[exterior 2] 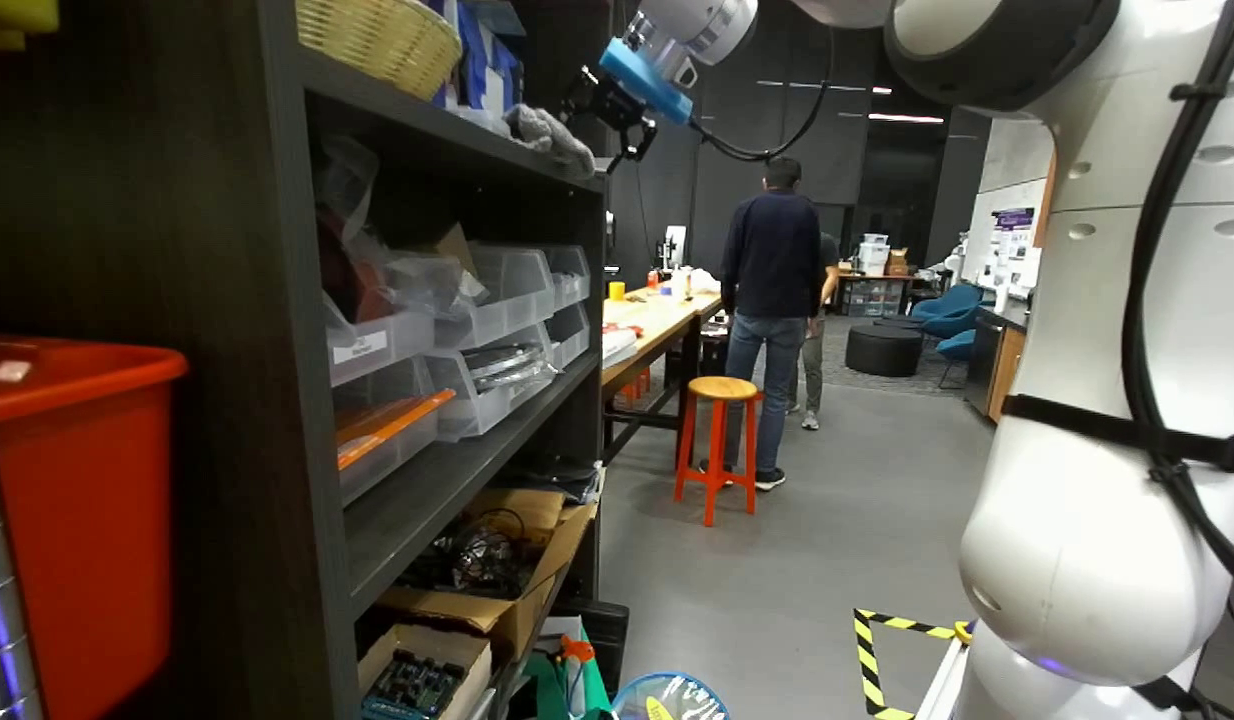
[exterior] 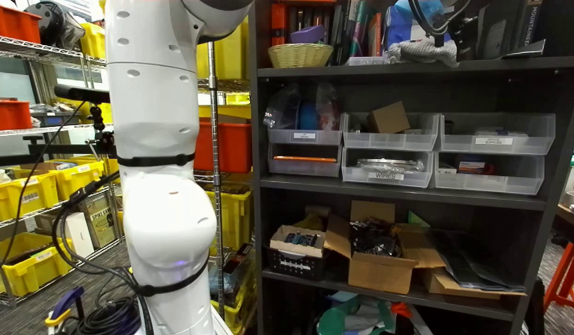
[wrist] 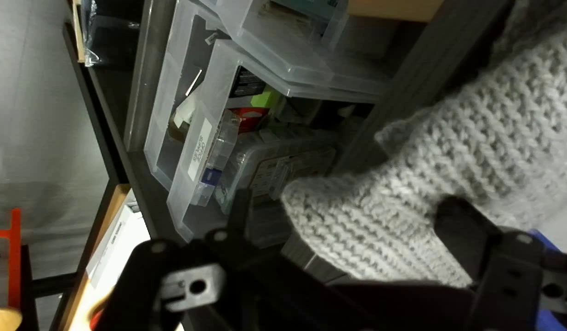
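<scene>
A light grey knitted cloth (wrist: 430,161) lies on the top shelf and hangs over its front edge. It also shows in both exterior views (exterior: 424,52) (exterior 2: 552,140). My black gripper (wrist: 348,209) is open, its fingers wide apart, with part of the cloth between them in the wrist view. The right finger overlaps the cloth there; I cannot tell whether it touches. The left finger stands apart from it. In both exterior views the gripper (exterior: 450,44) (exterior 2: 599,135) is at the shelf's front edge beside the cloth. The blue wrist mount (exterior 2: 645,80) is above it.
The dark shelf (exterior: 398,67) holds books and a wicker basket (exterior: 300,56) on top. Clear plastic bins (exterior: 496,146) stand on the level below, and open cardboard boxes (exterior: 380,274) lower down. A person (exterior 2: 774,270) stands by a wooden table near an orange stool (exterior 2: 722,390).
</scene>
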You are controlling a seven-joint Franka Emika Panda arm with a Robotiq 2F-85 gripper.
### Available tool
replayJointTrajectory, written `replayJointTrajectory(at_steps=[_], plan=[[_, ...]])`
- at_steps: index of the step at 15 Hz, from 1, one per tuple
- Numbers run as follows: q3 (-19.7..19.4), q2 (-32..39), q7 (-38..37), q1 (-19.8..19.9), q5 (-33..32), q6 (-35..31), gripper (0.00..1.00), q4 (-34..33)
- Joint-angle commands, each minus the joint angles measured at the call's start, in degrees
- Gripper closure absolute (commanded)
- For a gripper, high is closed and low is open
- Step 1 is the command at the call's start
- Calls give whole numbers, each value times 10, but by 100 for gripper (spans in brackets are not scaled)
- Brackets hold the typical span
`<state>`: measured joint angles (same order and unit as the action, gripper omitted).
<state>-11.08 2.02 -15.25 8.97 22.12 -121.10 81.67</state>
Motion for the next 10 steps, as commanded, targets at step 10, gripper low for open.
replayJointTrajectory(at_steps=[10], plan=[[-7,-127,6,3,-8,-71,0,112]])
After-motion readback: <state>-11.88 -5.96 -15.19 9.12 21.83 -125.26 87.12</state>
